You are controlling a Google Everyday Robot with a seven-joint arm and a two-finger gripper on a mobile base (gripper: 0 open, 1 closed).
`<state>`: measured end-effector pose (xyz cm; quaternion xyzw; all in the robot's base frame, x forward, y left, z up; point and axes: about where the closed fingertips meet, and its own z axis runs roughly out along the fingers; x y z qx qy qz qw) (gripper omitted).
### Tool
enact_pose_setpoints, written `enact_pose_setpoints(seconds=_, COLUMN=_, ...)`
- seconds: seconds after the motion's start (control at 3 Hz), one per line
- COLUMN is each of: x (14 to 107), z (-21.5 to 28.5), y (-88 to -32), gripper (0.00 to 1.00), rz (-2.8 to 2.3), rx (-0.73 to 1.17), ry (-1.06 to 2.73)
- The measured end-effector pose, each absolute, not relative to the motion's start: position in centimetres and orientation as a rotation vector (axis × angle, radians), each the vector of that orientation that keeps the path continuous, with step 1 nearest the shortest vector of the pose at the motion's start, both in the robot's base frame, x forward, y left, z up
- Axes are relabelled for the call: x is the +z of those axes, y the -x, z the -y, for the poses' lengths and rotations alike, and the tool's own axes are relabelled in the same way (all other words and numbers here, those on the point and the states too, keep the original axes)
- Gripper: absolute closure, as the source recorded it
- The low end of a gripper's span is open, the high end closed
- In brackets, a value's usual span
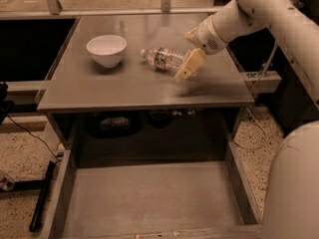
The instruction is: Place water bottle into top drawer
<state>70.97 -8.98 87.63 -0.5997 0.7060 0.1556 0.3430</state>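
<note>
The water bottle (pixel 162 59) lies on its side on the grey tabletop (pixel 124 86), cap pointing left towards the bowl. My gripper (pixel 190 50) is at the bottle's right end. It is open, with one yellow finger (pixel 189 64) in front of the bottle's base and the other behind it. The fingers straddle the base without closing on it. The top drawer (pixel 149 198) is pulled out below the table's front edge, and its flat grey bottom is bare.
A white bowl (pixel 106 50) stands on the tabletop left of the bottle. My arm (pixel 259 9) reaches in from the upper right, and the robot's body (pixel 294 183) fills the lower right. Dark objects (pixel 112 123) sit under the tabletop behind the drawer.
</note>
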Motion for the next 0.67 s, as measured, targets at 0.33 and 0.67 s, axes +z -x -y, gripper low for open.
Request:
enact_pose_setpoints(seconds=0.33, x=86.27, z=8.66, y=-71.41, gripper=0.00, rz=-1.893, rx=0.349, ry=1.565)
enact_pose_setpoints(seconds=0.67, x=85.28, z=8.49, y=-71.61, gripper=0.00, rz=-1.930, rx=0.330, ry=1.566)
